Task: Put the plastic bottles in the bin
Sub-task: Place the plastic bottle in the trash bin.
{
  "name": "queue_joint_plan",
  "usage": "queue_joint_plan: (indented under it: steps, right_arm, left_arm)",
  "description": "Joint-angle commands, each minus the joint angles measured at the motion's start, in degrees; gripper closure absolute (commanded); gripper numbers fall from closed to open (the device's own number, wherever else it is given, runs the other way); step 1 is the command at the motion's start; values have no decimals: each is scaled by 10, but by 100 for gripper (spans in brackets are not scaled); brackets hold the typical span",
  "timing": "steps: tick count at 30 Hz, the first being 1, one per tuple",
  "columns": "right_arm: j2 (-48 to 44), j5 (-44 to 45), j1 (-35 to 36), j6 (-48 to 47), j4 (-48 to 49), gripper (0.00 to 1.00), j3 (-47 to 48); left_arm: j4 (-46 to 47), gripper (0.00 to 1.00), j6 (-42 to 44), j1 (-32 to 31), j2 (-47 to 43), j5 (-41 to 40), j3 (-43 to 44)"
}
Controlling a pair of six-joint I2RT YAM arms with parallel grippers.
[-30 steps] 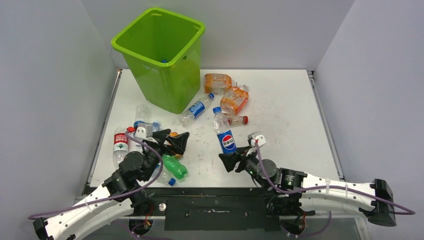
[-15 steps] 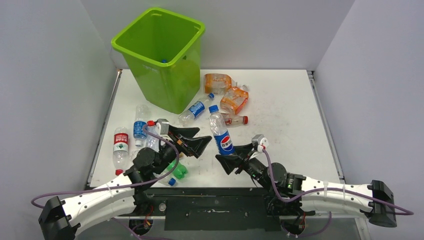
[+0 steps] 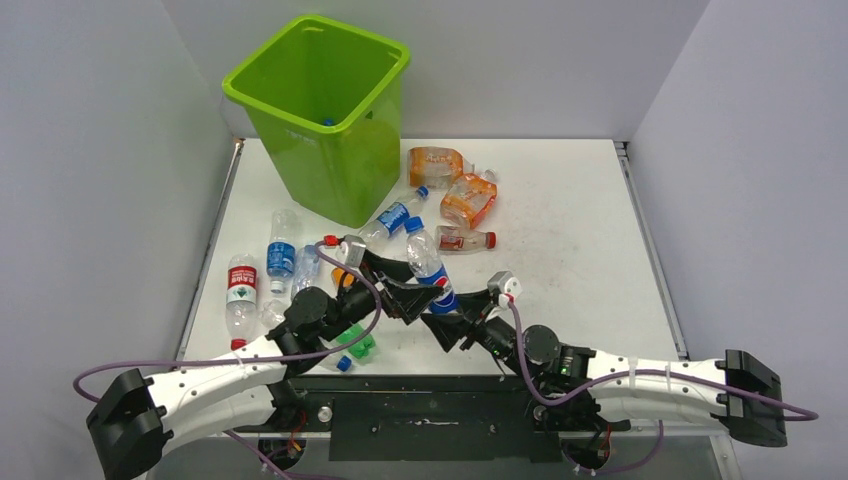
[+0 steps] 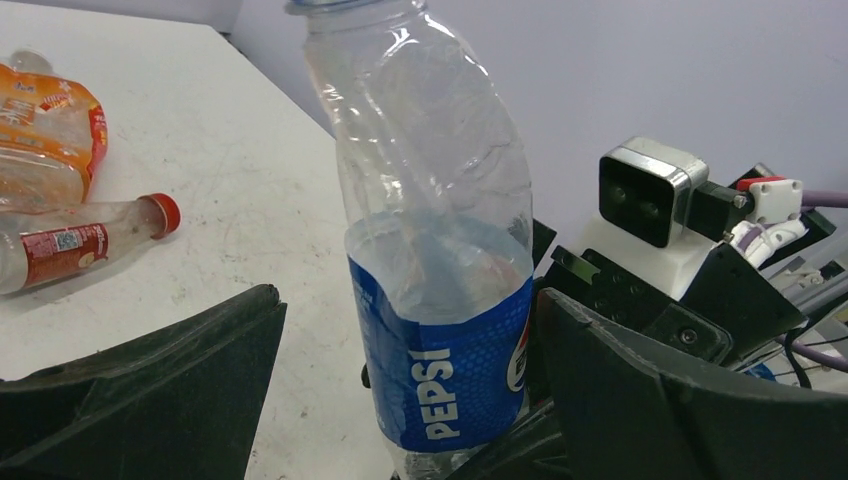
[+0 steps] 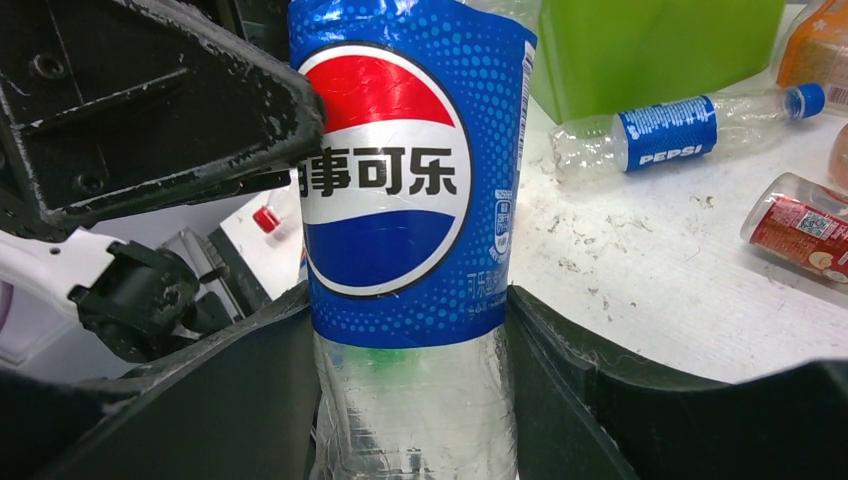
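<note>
My right gripper [image 3: 455,314] [image 5: 410,400] is shut on the clear lower body of a blue-labelled Pepsi bottle [image 3: 427,264] [image 5: 410,230], holding it raised above the table with its blue cap tilted to the far left. My left gripper [image 3: 413,289] [image 4: 410,390] stands open around the same bottle [image 4: 440,250]. There is a wide gap at its left finger [image 4: 140,390], while its right finger [image 4: 690,400] is close against the label. The lime-green bin [image 3: 318,110] stands at the back left. Several more plastic bottles lie on the table.
Two orange bottles [image 3: 455,185] and a small red-labelled one [image 3: 465,240] lie right of the bin. A second Pepsi bottle [image 3: 392,220] lies at the bin's foot. Clear bottles [image 3: 281,255] [image 3: 240,295] and a green bottle [image 3: 355,340] lie at the front left.
My left arm has swung right from the front-left bottles, and its open jaws now straddle the Pepsi bottle. My right gripper has carried that bottle left and tilted it further.
</note>
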Motion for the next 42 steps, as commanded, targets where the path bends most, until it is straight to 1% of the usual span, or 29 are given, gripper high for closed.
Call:
queue_joint_plan:
  steps: [1,4,6,7,8,9,10,11,13,16,19,22,24,27,30,35,36,42]
  right_arm:
    - [19,-12,4,-13,43,53,20]
    - [20,-9,4,-15,39,53,22]
    - [19,-10,4,-15,28,46,27]
    - [17,-11,4,-15,10,40,32]
    - [16,-18,4,-15,-8,30,39]
    - [14,-25,4,-15,-29,18,48]
    - [11,-31,4,-13,-54,9,59]
    - [9,-39,4,-9,-85,2,70]
    - [3,-65,4,-5,-149,10,107]
    - [-17,-113,4,-5,-227,10,147]
    - [-49,-133,4,-4,-266,10,174]
    - [-76,-116,2,4,-264,10,190]
    - [-73,-90,1,10,-259,11,208]
    - [-44,-79,0,7,-245,10,241]
    - [-3,-87,-4,1,-228,9,270]
    - [48,-96,-15,8,-219,3,296]
    - [52,-96,-20,12,-219,3,296]
    - [56,-133,-65,42,-198,22,275]
  left_arm:
    - [34,1,-6,-2,15,38,33]
    - [37,23,-3,-2,18,50,33]
    - [37,42,-1,-2,14,44,29]
    - [39,49,0,-2,10,41,26]
    - [38,55,2,-2,6,37,23]
    - [37,59,7,-2,0,34,20]
    - [32,61,13,-2,-7,31,19]
    - [23,63,22,-2,-16,29,19]
    - [-5,67,48,-1,-37,28,22]
    - [-64,70,108,0,-74,34,30]
    - [-110,72,159,0,-112,55,33]
    - [-130,73,188,1,-137,86,30]
    - [-133,74,196,1,-148,104,28]
    - [-135,75,198,0,-154,126,30]
    - [-142,77,197,-1,-151,148,38]
    - [-150,80,192,-2,-150,165,51]
    - [-148,80,190,-2,-151,167,51]
    - [-142,81,185,-4,-157,177,54]
